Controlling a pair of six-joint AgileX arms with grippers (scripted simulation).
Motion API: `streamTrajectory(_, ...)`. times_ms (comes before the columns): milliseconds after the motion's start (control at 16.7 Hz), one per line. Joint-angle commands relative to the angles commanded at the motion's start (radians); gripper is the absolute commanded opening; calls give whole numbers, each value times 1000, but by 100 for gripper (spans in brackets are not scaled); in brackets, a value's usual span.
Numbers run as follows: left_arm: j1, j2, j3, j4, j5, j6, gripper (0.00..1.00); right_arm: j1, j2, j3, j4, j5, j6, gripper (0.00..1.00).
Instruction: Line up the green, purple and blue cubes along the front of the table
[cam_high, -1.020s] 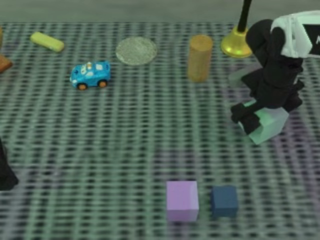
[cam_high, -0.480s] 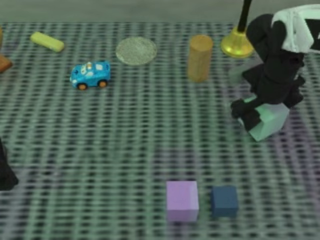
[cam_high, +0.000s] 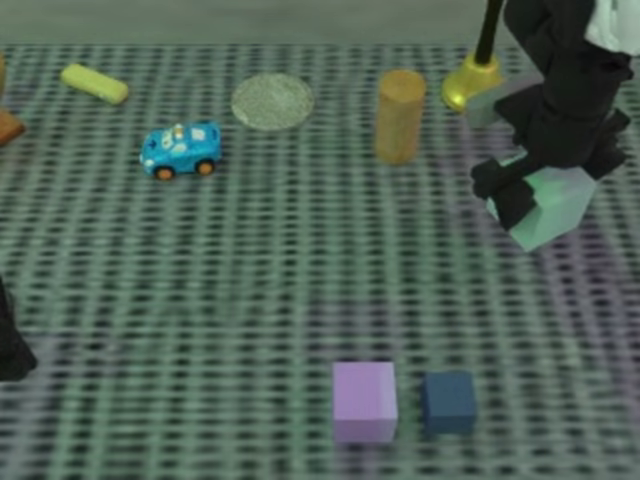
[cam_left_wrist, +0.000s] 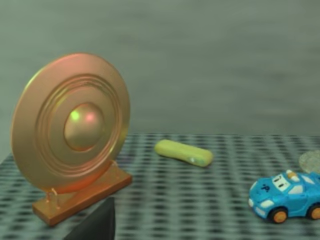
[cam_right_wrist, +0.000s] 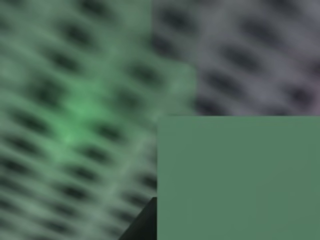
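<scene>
My right gripper (cam_high: 532, 192) is shut on the pale green cube (cam_high: 552, 208) and holds it tilted above the table (cam_high: 300, 270) at the right. In the right wrist view the green cube (cam_right_wrist: 240, 180) fills the lower corner beside one dark finger (cam_right_wrist: 146, 226), with the mesh surface blurred below. The purple cube (cam_high: 364, 401) and the smaller navy blue cube (cam_high: 448, 403) rest side by side near the front edge, a small gap between them. My left arm (cam_high: 12, 345) stays parked at the left edge.
Along the back stand a yellow bar (cam_high: 94, 83), a grey disc (cam_high: 272, 101), a tan cylinder (cam_high: 400, 115) and a brass stand (cam_high: 472, 86). A blue toy car (cam_high: 181, 149) sits left of centre. A copper disc on a base (cam_left_wrist: 70, 130) stands at the far left.
My right gripper has risen with the green cube, which now appears farther right and back, off the table. The other cubes and my left arm have not moved.
</scene>
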Motion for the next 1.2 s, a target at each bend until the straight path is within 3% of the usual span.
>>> streamTrajectory(240, 0, 0, 0, 0, 0, 0, 100, 5, 7, 4, 0, 0, 15, 0)
streamTrajectory(480, 0, 0, 0, 0, 0, 0, 100, 107, 38, 58, -30, 0, 165, 0)
streamTrajectory(1200, 0, 0, 0, 0, 0, 0, 100, 649, 128, 256, -160, 1, 1121, 0)
